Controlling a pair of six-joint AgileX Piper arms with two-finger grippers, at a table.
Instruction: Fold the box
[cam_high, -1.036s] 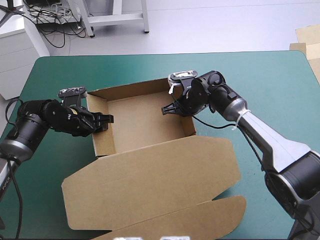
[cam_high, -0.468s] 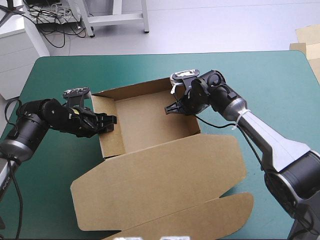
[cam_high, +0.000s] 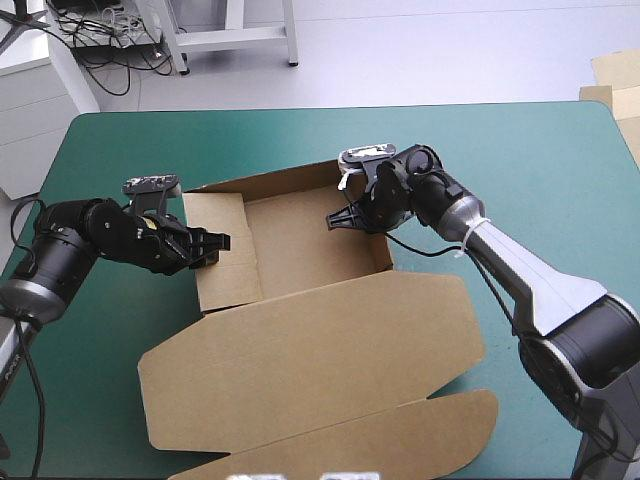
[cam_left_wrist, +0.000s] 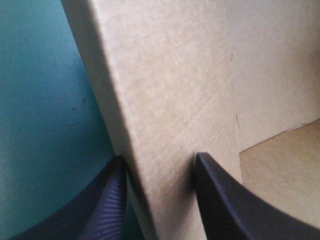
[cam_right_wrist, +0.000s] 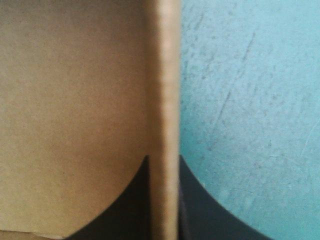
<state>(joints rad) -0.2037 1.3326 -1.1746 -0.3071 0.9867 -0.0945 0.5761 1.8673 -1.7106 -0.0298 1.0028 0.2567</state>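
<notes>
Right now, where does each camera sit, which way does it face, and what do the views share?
High view: above and behind the robot, looking forward and down at the teal-green table and brown box; both arms show, left tool and right tool.
Left wrist view: above the left wrist, looking along the tool at the box's left wall; its black fingers straddle it.
Right wrist view: above the right wrist, looking along the right wall; its black fingers pinch it.
Shared: all show box and table cover.
</notes>
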